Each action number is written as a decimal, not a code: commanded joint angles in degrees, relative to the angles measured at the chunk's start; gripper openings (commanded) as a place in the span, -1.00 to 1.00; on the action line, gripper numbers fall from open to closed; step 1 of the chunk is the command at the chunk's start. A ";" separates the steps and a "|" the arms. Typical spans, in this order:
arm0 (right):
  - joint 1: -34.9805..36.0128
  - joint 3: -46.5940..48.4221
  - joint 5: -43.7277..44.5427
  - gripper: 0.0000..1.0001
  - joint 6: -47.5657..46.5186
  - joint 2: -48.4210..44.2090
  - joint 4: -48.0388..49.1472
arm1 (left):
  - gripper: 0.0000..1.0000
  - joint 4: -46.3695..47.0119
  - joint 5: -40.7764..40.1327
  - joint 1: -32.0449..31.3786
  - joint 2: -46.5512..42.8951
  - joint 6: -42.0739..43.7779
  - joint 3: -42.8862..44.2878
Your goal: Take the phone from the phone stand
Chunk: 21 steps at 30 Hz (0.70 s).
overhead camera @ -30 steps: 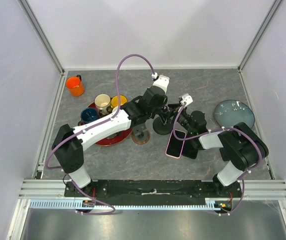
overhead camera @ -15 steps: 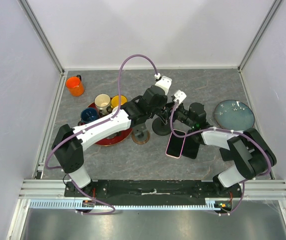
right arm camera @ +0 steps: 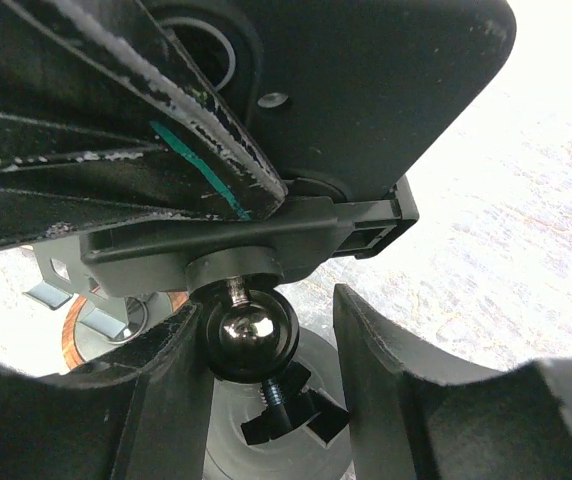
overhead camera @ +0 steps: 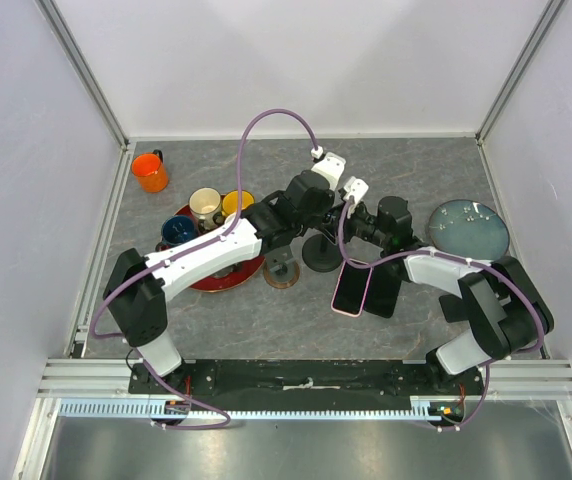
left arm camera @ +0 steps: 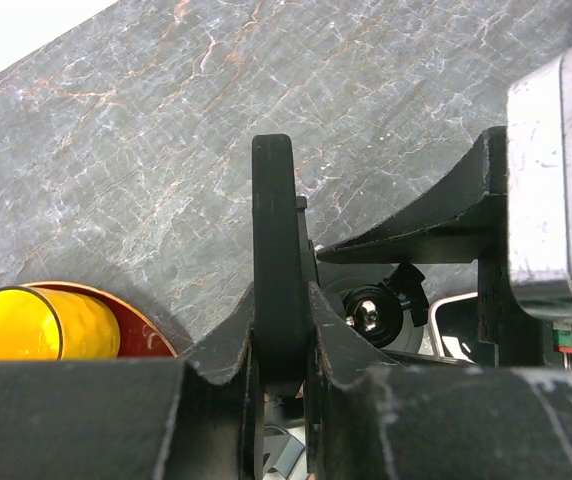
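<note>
The phone [left arm camera: 273, 230] is a black slab seen edge-on in the left wrist view. My left gripper [left arm camera: 281, 300] is shut on its lower edge. In the right wrist view its dark back [right arm camera: 366, 90] sits in the grey cradle [right arm camera: 266, 245] of the phone stand. The stand's shiny ball joint [right arm camera: 251, 335] lies between the fingers of my right gripper [right arm camera: 266, 315], against the left finger [right arm camera: 171, 390], with a gap to the right one. From above, the left gripper [overhead camera: 318, 205] and right gripper [overhead camera: 341, 220] meet over the stand's round base [overhead camera: 318, 255].
A pink-cased phone [overhead camera: 351, 288] and a black phone [overhead camera: 384, 290] lie flat in front of the stand. A red plate [overhead camera: 221, 277] carries blue, cream and yellow cups. An orange mug [overhead camera: 150, 171] is far left, a bluish glass plate [overhead camera: 469, 228] right, and a small round brown object [overhead camera: 283, 272] is near the stand.
My right gripper has turned a little at the stand's neck. The left gripper has stayed on the phone.
</note>
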 commanded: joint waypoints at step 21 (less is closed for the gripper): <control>-5.55 0.88 -6.32 -1.00 -0.82 1.31 2.65 | -0.96 3.38 34.56 13.47 -9.58 3.63 -8.06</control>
